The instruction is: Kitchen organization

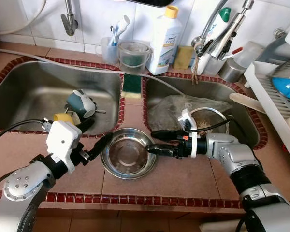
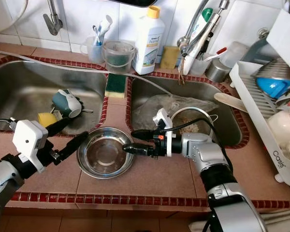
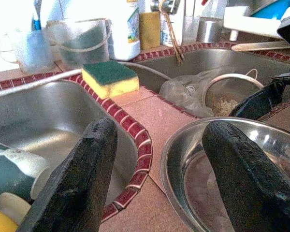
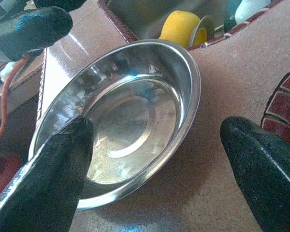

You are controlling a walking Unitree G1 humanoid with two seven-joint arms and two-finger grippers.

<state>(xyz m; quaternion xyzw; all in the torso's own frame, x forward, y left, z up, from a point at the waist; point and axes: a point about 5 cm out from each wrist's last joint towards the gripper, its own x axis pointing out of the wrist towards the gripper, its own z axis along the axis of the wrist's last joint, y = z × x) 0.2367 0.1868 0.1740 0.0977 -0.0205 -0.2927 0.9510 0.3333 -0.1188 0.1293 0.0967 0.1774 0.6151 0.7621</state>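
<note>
A round steel bowl [image 1: 128, 154] sits upright on the tiled counter in front of the strip between the two sinks. My left gripper [image 1: 96, 135] is open at the bowl's left rim; in the left wrist view one finger [image 3: 246, 179] hangs over the bowl [image 3: 193, 169] and the other is outside it. My right gripper [image 1: 151, 141] is open at the right rim. Its wrist view shows one finger [image 4: 58, 164] inside the bowl [image 4: 130, 111] and the other outside over the counter. Neither gripper has closed on the rim.
The left sink [image 1: 29, 92] holds a teal and white mug [image 1: 82, 103] and a yellow cup [image 1: 65, 118]. A strainer [image 1: 209, 121] and a plastic bag [image 1: 176, 108] lie in the right sink. A sponge [image 1: 132, 84] rests on the divider. A dish rack [image 1: 275, 96] stands at the right.
</note>
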